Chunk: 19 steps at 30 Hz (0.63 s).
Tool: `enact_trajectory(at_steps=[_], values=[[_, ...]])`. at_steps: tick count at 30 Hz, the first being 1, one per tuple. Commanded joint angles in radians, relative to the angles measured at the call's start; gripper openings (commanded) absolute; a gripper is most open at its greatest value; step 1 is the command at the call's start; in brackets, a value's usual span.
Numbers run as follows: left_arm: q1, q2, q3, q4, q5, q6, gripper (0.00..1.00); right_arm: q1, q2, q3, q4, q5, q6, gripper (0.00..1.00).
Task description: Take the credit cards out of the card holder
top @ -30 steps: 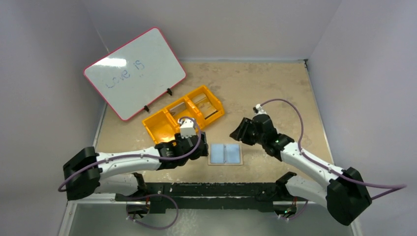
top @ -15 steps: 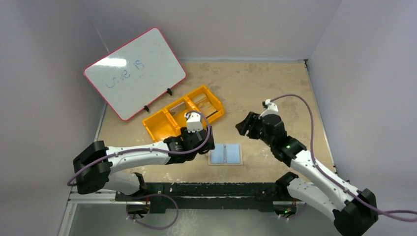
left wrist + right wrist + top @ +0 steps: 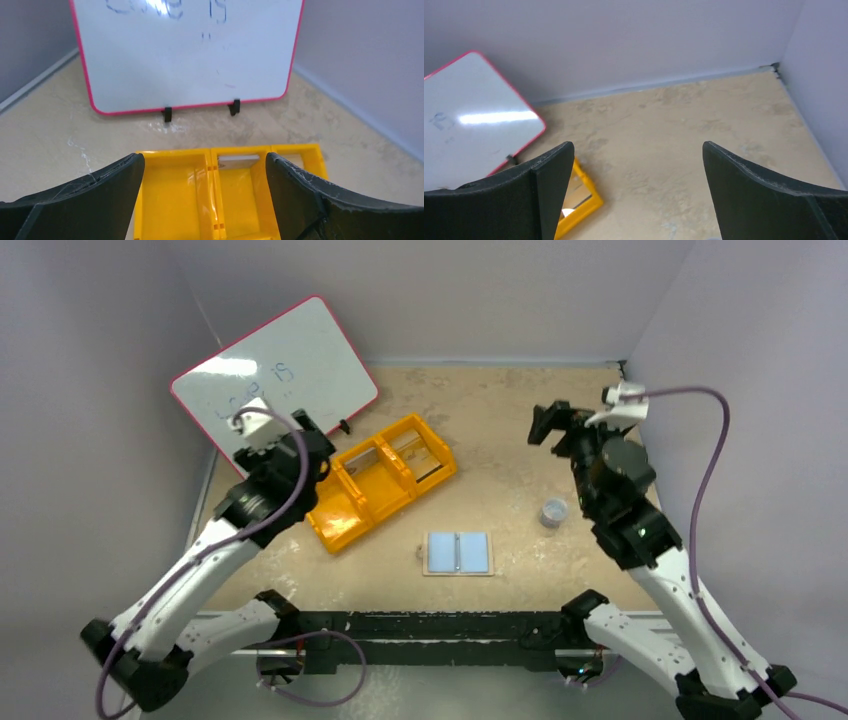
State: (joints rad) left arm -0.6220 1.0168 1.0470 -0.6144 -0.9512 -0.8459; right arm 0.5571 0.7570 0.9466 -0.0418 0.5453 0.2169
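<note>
Card holder [image 3: 458,553] lies open, left pincer [image 3: 204,157] and right pincer [image 3: 636,147] agape

The card holder [image 3: 458,553] lies before the bin [image 3: 352,522], the whiteboard [image 3: 300,370] behind.

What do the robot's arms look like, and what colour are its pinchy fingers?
Both arms have smooth white tube-shaped links joined by chunky black joints. A thin purple cable loops along the right arm; another trails along the left arm. The left gripper and right gripper have broad matte black fingers with scuffed edges.
</note>
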Motion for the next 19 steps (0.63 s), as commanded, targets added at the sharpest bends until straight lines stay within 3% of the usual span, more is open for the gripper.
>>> enact_trajectory(at_steps=[1, 3, 5, 12, 19], values=[[0.005, -0.168, 0.075, -0.114, -0.114, 0.031, 0.91, -0.14, 0.141, 0.279, -0.221, -0.101, 0.003, 1.0], [0.005, -0.183, 0.084, -0.173, -0.133, -0.004, 0.91, -0.166, 0.162, 0.345, -0.228, -0.202, -0.011, 1.0], [0.005, -0.168, 0.1, -0.23, -0.147, -0.037, 0.91, -0.168, 0.201, 0.387, -0.243, -0.197, -0.025, 1.0], [0.005, -0.075, 0.19, -0.351, -0.119, -0.041, 0.92, -0.22, 0.271, 0.37, -0.223, -0.291, 0.004, 1.0], [0.006, -0.194, 0.123, -0.254, -0.067, 0.021, 0.92, -0.223, 0.25, 0.331, -0.211, -0.303, 0.033, 1.0]])
